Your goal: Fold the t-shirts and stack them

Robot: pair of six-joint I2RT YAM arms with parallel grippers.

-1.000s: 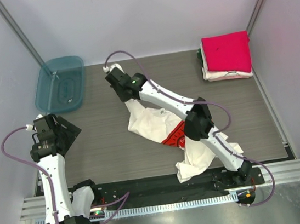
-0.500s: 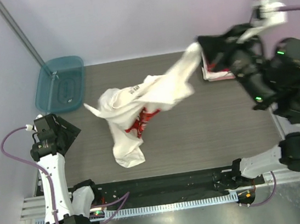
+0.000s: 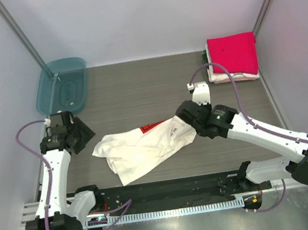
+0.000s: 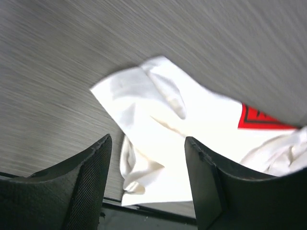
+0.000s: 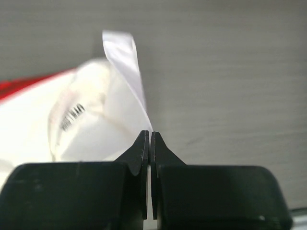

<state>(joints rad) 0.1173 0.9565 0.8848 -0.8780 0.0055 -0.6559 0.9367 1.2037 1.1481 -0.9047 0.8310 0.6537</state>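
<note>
Right jaws pressed together on a shirt, left jaws spread.
My right gripper [image 5: 149,136] pinches a thin white strip of the cream t-shirt [image 3: 147,147]. My left gripper [image 4: 146,141] hangs above its other end, and the shirt lies crumpled between them, red print showing. Beyond the left jaws sits the teal tub [image 3: 61,86]. Beyond the right, a red tee [image 3: 232,53] tops pale folded ones [image 3: 228,78].
</note>
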